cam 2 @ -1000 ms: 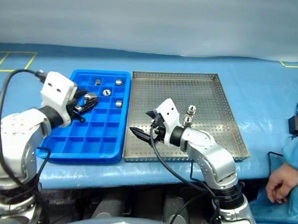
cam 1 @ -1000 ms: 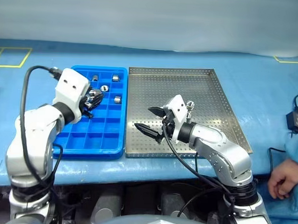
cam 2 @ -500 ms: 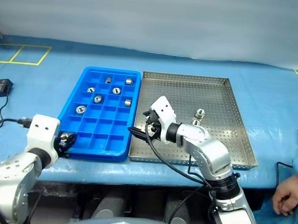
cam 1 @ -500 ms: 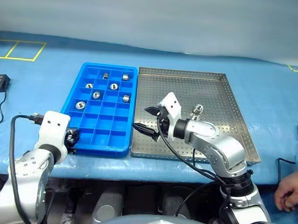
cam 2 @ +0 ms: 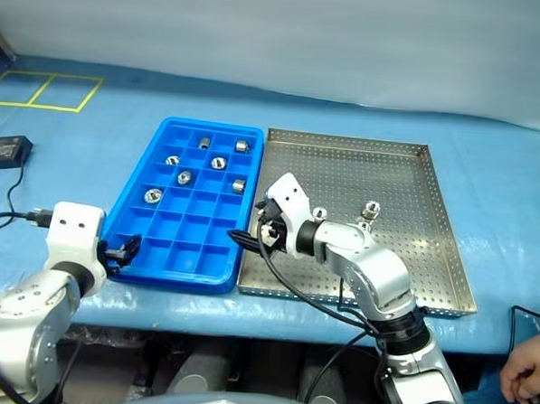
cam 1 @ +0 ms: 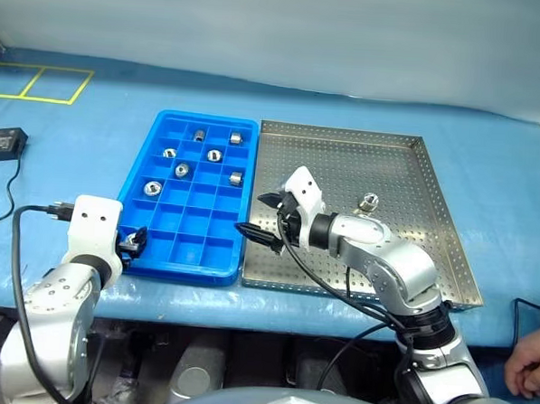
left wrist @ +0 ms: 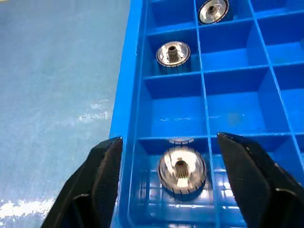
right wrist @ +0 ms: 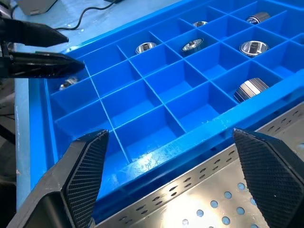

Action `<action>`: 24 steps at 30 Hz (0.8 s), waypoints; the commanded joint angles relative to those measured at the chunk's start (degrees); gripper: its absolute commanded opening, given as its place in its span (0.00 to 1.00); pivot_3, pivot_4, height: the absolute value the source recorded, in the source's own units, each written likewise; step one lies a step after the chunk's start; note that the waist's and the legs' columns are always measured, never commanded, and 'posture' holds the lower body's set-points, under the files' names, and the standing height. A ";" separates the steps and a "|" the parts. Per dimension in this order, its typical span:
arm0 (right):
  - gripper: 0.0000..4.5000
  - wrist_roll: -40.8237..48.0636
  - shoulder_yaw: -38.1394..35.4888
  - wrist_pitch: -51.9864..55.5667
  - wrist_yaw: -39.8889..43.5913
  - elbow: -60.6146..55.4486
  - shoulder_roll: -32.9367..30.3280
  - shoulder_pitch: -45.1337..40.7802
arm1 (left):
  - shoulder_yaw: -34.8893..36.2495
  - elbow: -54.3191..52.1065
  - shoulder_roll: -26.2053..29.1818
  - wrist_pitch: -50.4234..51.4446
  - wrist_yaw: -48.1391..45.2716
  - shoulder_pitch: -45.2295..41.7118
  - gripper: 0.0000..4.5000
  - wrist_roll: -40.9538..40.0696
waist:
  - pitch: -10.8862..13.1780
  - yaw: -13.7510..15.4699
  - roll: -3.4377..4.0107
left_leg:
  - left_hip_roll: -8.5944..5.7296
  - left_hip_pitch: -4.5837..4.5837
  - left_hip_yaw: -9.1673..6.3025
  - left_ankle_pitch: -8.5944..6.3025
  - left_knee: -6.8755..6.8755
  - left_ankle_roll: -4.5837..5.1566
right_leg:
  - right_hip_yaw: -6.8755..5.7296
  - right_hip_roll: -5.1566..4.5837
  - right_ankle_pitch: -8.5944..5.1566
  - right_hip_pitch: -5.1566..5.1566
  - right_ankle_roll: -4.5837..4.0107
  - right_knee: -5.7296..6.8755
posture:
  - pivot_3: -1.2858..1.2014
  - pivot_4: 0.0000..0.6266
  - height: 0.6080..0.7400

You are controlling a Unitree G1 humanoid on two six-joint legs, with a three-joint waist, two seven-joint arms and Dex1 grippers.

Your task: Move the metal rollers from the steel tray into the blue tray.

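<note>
The left gripper (left wrist: 167,178) has dropped from mid-tray to the blue tray's (cam 1: 214,271) near-left corner and let go; its fingers now stand apart around a roller (left wrist: 182,173) in the corner cell. The right gripper (cam 1: 260,217) hangs open and empty over the steel tray's (cam 1: 448,266) left edge. Two rollers remain there.

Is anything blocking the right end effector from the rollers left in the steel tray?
No loose object does. The rollers stand on bare steel tray floor, beside the right forearm. The open right end effector points away from them, toward the blue tray.
</note>
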 commanded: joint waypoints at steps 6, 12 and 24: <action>0.98 -0.84 -2.13 0.47 -2.52 -5.88 -2.45 1.50 | -5.18 2.14 -2.61 -12.92 -6.53 -7.74 0.89 -10.74 | 0.00 -0.44 -0.01 | 0.03 0.02 -0.04 0.06 0.00 -0.08 | -0.10 0.02 0.00 0.06 -0.06 0.01 | 0.56 0.24 1.00; 0.98 -2.16 -5.15 2.01 -6.13 -9.49 -4.88 4.29 | -16.25 17.32 1.07 -22.45 -9.63 -17.39 0.89 -11.38 | 0.00 -2.24 -0.02 | 0.01 0.03 -0.02 0.12 0.07 0.00 | -0.10 0.06 0.02 0.13 -0.02 0.00 | 0.52 0.24 1.00; 0.98 -3.86 -8.90 5.59 -11.98 -18.11 -7.69 12.50 | -32.87 59.45 2.78 -42.86 -21.92 -37.89 0.89 -6.99 | 0.00 -8.00 0.00 | 0.02 0.03 0.17 0.08 0.02 0.12 | 0.13 0.13 0.05 0.04 0.05 0.00 | 0.43 0.24 1.00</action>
